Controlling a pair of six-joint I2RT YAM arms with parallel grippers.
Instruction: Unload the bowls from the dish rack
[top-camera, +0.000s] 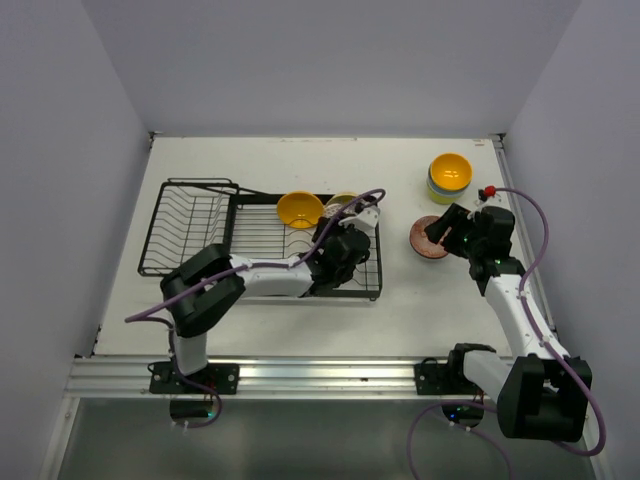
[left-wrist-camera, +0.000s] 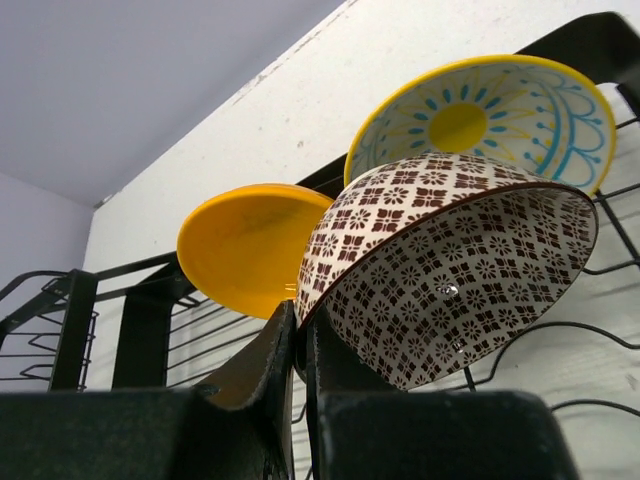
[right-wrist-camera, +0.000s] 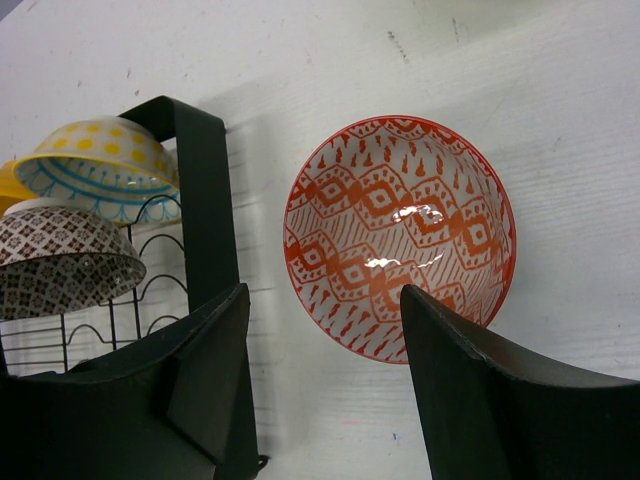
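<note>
Top external view: I see the black wire dish rack (top-camera: 190, 235) on the white table (top-camera: 280, 160). I tell every place from this rack.
Left side: my left gripper (left-wrist-camera: 300, 330) is over the right part of the rack. It is squeezed almost shut on the rim of the brown and white patterned bowl (left-wrist-camera: 450, 280).
Held bowl: it is tipped on its side at the flat grid part of the rack. I cannot tell if it rests on the wires.
Plain one: the plain yellow bowl (left-wrist-camera: 250, 245) stands on its edge in the rack, at the back of the grid part.
Striped one: the yellow bowl with blue lines (left-wrist-camera: 490, 115) stands on its edge near the rack's far right corner.
Right side: my right gripper (right-wrist-camera: 322, 300) is off to the right of the rack. Its jaws are part open and hold nothing.
Red one: the red and white patterned bowl (right-wrist-camera: 400, 235) sits the right way up on the table, just right of the rack and under the right gripper. I cannot tell if a finger touches it.
Pile: the stack of bowls (top-camera: 449, 175), with a yellow one on top, stands on the table to the right of the rack and farther back.
</note>
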